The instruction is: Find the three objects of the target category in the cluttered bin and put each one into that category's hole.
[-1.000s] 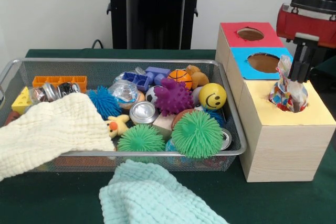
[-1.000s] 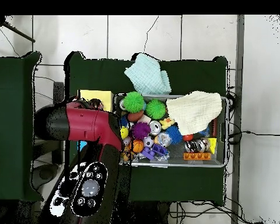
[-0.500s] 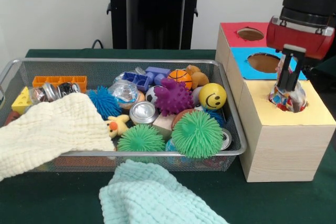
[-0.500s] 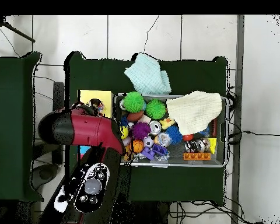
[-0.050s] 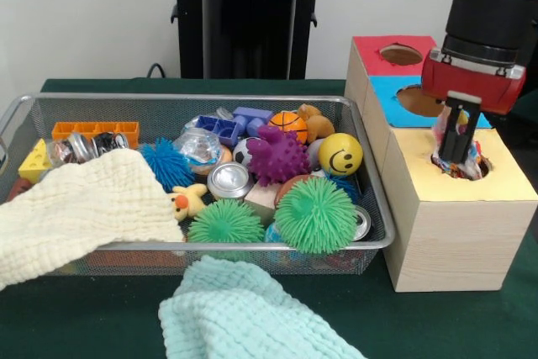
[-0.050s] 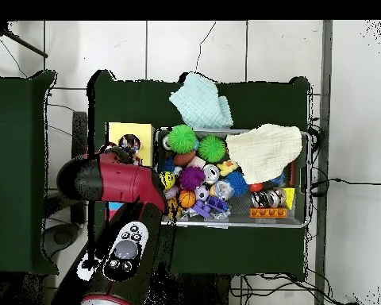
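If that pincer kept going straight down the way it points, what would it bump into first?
Most likely the crinkly colourful wrapper bunched in the yellow hole of the wooden box. The pincer already sits right at it, pointing down. Below that, the inside of the box is hidden.

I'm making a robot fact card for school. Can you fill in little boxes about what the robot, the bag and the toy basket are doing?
robot gripper: over the yellow hole, at the bag
crinkly bag: sitting partly in the yellow hole
other holes: red and blue, nothing poking out
basket: full of toys
cream cloth: hanging over the basket's edge
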Tool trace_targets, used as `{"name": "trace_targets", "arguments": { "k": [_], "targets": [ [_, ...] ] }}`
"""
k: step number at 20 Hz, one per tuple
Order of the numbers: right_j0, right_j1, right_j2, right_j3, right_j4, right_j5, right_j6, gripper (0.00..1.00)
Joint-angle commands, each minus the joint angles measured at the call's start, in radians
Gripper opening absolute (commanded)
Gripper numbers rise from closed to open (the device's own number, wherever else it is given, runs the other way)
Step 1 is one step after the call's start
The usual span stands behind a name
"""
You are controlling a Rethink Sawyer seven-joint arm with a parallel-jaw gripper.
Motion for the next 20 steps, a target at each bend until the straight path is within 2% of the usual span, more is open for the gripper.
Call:
{"name": "trace_targets", "arguments": {
  "k": [1, 5, 9, 12, 15, 19, 20],
  "targets": [
    [-0.011, 0.079, 0.142, 0.063, 0.060, 0.012, 0.221, 0.00],
    [0.030, 0.101, 0.118, 0.042, 0.095, 0.041, 0.261, 0.00],
    [0.001, 0.173, 0.181, 0.027, 0.099, -0.101, 0.214, 0.00],
    [0.059, 0.252, 0.118, -0.026, 0.134, -0.138, 0.259, 0.00],
    [0.082, 0.307, 0.132, -0.039, 0.195, -0.232, 0.305, 0.00],
    [0.126, 0.378, 0.116, -0.070, 0.306, -0.286, 0.339, 0.00],
    [0.151, 0.401, 0.091, -0.083, 0.346, -0.288, 0.347, 0.00]
  ]
}}
